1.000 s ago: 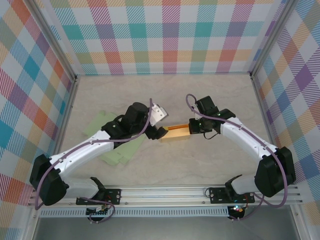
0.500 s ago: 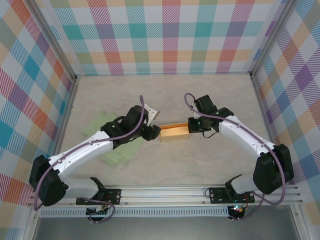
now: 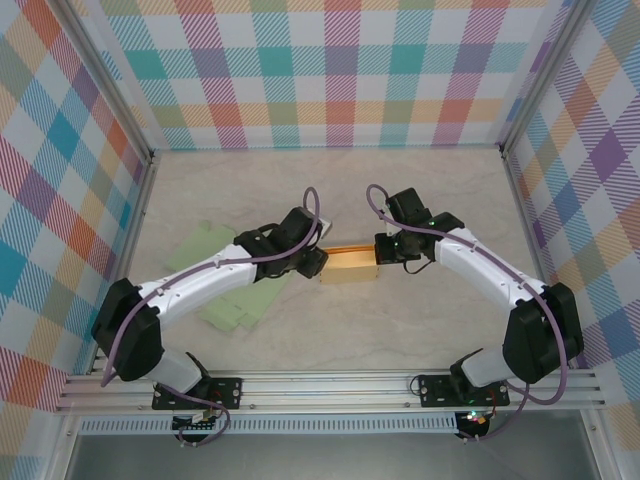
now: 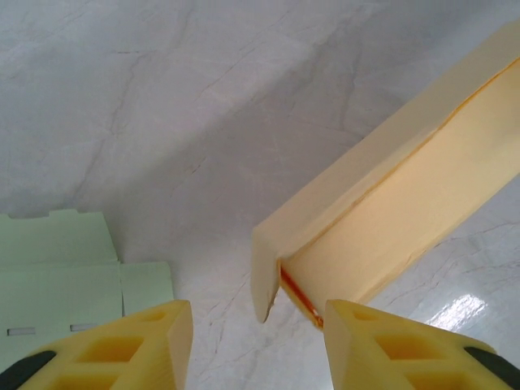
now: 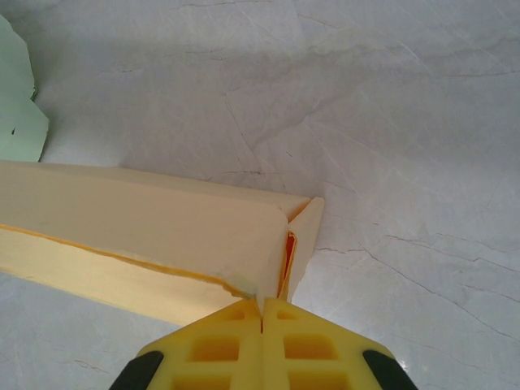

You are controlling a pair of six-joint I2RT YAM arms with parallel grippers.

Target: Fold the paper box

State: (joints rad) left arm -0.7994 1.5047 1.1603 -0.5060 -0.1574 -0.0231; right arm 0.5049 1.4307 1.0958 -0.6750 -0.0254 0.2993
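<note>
Item: long pale yellow paper box (image 3: 350, 266), partly folded, held up in the air above the middle of the pale marble-patterned table (image 3: 420, 190) between the two arms, its ends not yet tucked in. The right gripper (image 5: 262, 313) is sitting fully closed at the box's right end, apparently nipping the thin end wall, which by my reading is holding the box up off the table. The left gripper (image 4: 257, 318) is standing part-open astride the loose left end flap, holding nothing and presumably placed to press that flap in. Flat pale green card sheets (image 3: 228, 292) are lying to the left, under that arm.
</note>
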